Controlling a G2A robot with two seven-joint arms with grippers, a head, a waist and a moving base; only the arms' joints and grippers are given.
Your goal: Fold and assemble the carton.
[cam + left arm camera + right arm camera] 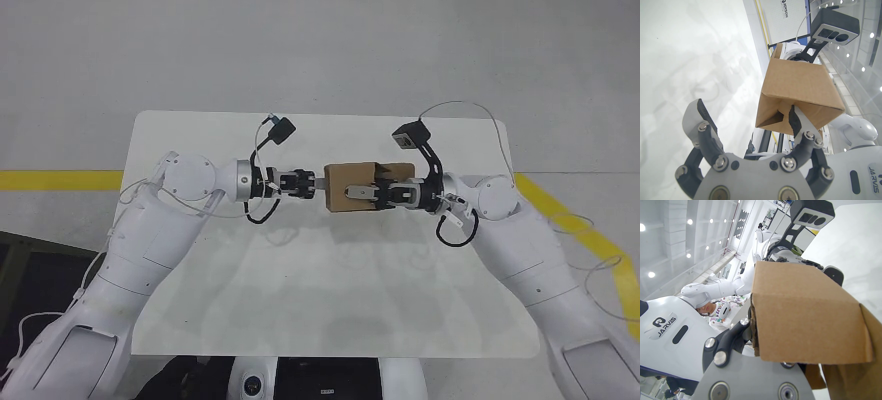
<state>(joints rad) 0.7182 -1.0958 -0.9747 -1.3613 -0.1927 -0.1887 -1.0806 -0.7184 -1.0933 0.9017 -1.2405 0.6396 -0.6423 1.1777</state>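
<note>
Two spread fingers of the left gripper (746, 105) sit low in the left wrist frame, one fingertip (794, 121) touching the folded end flaps of the brown corrugated carton (800, 89), the other well clear. Farther off, the right gripper (372, 192) pinches the carton's opposite end above the white table (300, 300), mid-frame in the top view.

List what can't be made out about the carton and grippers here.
- Right gripper fingertips: right wrist view, hidden behind the carton.
- Carton's far end: left wrist view, mostly behind its own walls.
- Whether left gripper touches carton: top view, too small.
</note>
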